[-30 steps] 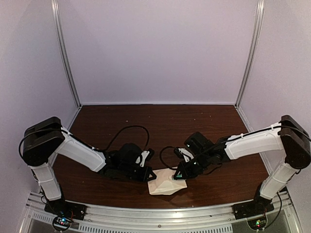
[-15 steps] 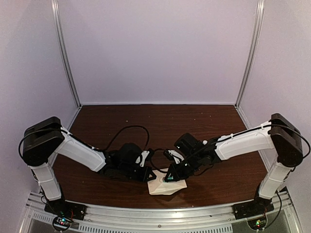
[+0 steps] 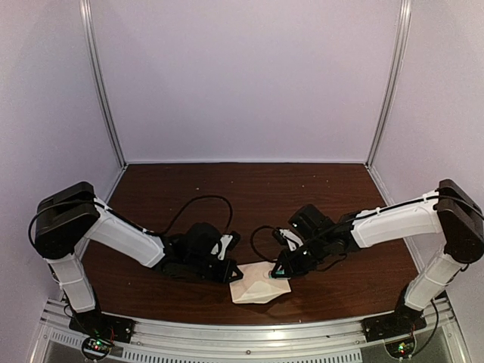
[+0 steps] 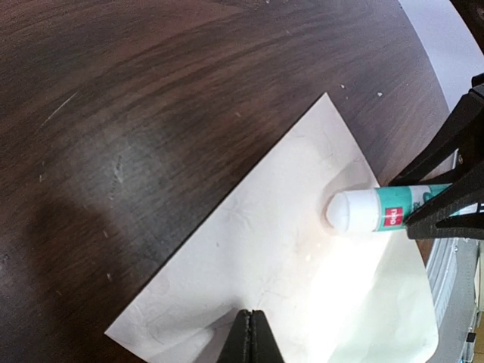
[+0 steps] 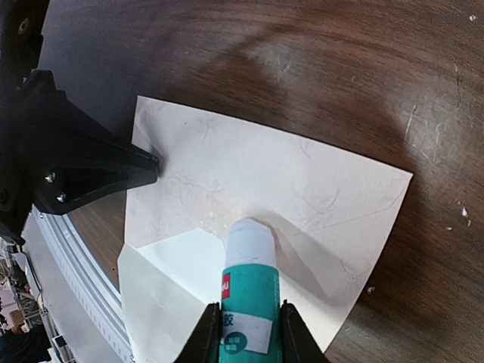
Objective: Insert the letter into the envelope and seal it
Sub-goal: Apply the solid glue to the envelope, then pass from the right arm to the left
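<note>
While left (image 4: 250,333) pins, right (image 5: 246,329) (low) holds glue (image 5: 249,265).

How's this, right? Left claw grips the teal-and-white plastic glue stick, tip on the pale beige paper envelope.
No. The right claw grips the teal-and-white plastic glue stick, tip on the pale beige paper envelope; the right wrist view shows it.

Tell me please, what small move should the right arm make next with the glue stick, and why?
Probably slide the glue stick a little along the envelope beside its open flap, tip kept down. The right gripper holds the stick with its white tip on the paper, and the shut left gripper pins the envelope's edge, so the paper should stay put.
</note>
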Controlling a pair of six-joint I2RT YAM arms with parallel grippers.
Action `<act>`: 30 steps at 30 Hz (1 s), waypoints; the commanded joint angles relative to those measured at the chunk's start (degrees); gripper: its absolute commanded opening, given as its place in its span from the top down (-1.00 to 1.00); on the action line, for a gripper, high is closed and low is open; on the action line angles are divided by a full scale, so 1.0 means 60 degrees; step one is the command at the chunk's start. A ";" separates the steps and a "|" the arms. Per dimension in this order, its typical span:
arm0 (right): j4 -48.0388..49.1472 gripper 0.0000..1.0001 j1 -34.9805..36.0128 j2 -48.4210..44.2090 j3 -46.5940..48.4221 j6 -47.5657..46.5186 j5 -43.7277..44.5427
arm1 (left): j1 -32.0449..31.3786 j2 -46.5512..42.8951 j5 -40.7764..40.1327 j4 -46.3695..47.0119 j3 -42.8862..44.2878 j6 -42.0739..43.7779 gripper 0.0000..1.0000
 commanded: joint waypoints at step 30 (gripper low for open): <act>0.9136 0.89 0.0604 -0.3039 -0.0090 0.0582 0.1931 | -0.0050 -0.5537 -0.0693 0.3806 0.0328 -0.2437 -0.50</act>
